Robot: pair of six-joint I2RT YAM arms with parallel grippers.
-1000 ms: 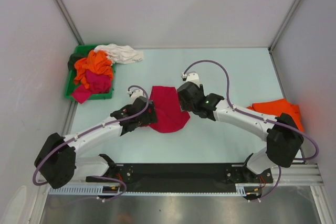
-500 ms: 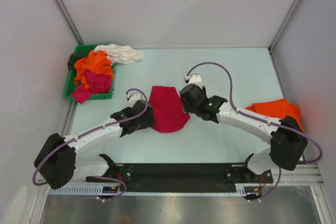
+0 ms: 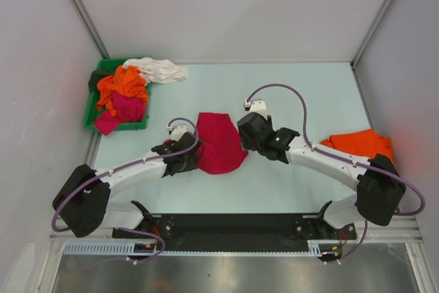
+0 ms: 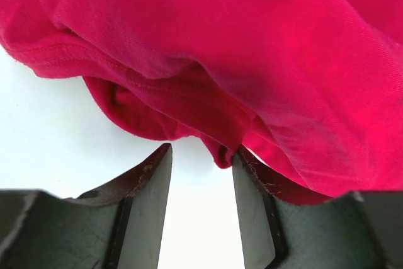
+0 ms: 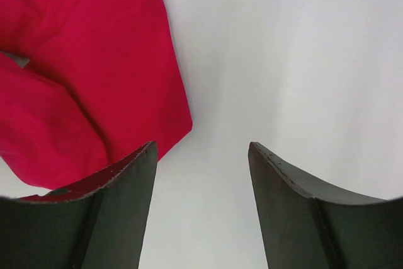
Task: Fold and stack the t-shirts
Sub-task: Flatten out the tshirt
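Note:
A crimson-red t-shirt (image 3: 218, 143) lies folded and partly bunched on the table centre. My left gripper (image 3: 194, 158) is open at its left edge; in the left wrist view (image 4: 201, 155) a fold of the shirt (image 4: 252, 61) hangs just in front of the fingers, touching the right one. My right gripper (image 3: 244, 141) is open at the shirt's right edge; in the right wrist view (image 5: 201, 149) the shirt (image 5: 94, 80) lies left of the fingers with bare table between them. A folded orange t-shirt (image 3: 362, 145) lies at the right.
A green bin (image 3: 96, 104) at the back left holds orange (image 3: 123, 84), magenta (image 3: 127, 109) and dark shirts; a white shirt (image 3: 159, 70) drapes over its far corner. Grey walls enclose the table on three sides.
Both grippers have drawn slightly toward the near edge along the red shirt's sides. The shirt's near edge has kept its rounded shape.

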